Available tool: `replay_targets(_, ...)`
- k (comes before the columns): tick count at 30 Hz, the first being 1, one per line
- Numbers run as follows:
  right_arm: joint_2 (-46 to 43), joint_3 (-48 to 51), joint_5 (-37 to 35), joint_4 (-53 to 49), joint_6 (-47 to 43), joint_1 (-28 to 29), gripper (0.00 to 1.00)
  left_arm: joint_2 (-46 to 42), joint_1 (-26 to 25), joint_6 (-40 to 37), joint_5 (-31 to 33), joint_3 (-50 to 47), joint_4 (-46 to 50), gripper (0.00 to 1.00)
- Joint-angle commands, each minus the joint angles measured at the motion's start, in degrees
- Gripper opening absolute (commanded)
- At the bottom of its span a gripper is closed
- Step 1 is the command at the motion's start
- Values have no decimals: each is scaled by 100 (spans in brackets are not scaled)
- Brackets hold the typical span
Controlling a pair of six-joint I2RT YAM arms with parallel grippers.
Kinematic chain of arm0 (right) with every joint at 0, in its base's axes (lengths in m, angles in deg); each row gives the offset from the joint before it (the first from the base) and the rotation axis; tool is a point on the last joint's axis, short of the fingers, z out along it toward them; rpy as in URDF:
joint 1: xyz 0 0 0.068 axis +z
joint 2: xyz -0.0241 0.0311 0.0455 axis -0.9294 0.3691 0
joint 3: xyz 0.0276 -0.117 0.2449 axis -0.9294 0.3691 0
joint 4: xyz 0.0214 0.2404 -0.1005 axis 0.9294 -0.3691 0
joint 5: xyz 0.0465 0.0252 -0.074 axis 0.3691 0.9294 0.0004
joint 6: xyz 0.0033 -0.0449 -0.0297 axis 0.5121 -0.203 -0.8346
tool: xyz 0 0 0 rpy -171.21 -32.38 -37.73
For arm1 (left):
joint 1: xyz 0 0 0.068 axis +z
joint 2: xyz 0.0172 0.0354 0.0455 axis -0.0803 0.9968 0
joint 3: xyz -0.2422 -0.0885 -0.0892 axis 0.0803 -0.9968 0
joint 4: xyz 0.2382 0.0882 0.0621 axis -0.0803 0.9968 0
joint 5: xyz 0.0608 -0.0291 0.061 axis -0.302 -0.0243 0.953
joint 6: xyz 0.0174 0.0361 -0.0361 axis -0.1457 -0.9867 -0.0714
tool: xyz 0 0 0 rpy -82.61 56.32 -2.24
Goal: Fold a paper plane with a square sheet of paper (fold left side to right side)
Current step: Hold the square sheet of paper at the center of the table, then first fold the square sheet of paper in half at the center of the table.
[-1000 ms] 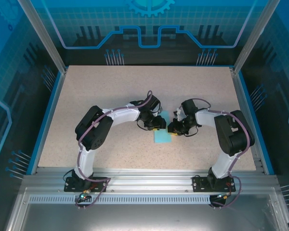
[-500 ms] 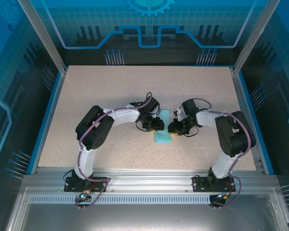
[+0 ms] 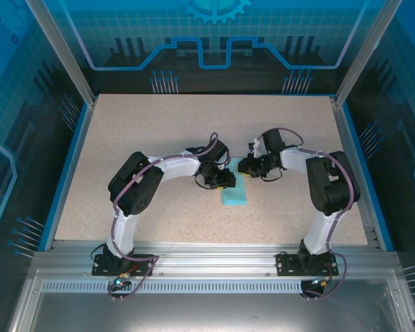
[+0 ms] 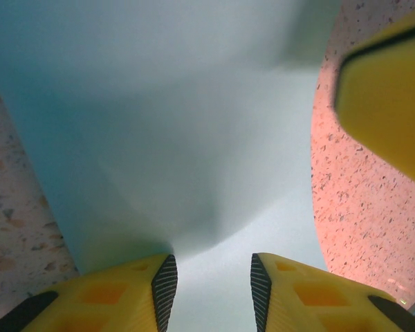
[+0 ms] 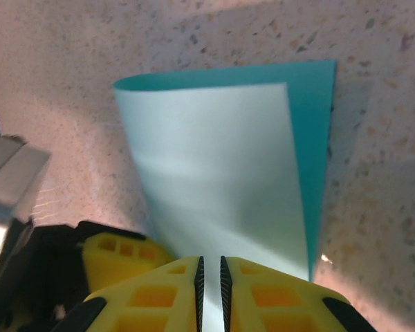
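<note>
Listing what I have on the table (image 3: 111,152), left to right.

Item 1, left gripper (image 4: 211,287). The fingers stand a moderate gap apart and clamp nothing. Between the dark pads (image 4: 164,282) I see pale paper lying below. From overhead it sits at the sheet's 10 o'clock edge. I judge it is posted there to hold the lower layer flat, so the sheet cannot slide while the other arm works.

Item 2, square sheet of paper (image 3: 234,196). It is light blue and lies a little toward 5 o'clock from the table's centre, between the two grippers. The right wrist camera shows it doubled over. A pale upper layer covers most of a deeper teal lower one, which shows as a strip along the 3 o'clock side. The bend at 10 o'clock is a soft roll, not yet a crease. Nothing plane-shaped so far; I judge this an early fold.

Item 3, right gripper (image 5: 209,277). It sits at the sheet's 1 o'clock overhead. The fingers are drawn almost together with the upper layer showing beyond the slit, and do not pinch that flap. I judge the gripper serves to steer edge onto edge before pressing.

Risk: a tug could skew the thin paper.
</note>
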Motion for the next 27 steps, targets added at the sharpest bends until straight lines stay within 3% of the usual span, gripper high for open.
replay_targets(1, 381, -266, -26, -163, 42, 145, 17, 217, -95, -34, 141, -213, 194, 40)
replay_targets(12, 692, -431, -1249, -1228, -272, 204, 18, -70, -96, -54, 89, -668, 24, 43)
replay_targets(27, 700, -494, -1308, -1335, -303, 235, 18, -1378, -90, 16, -646, -2244, -1036, 49)
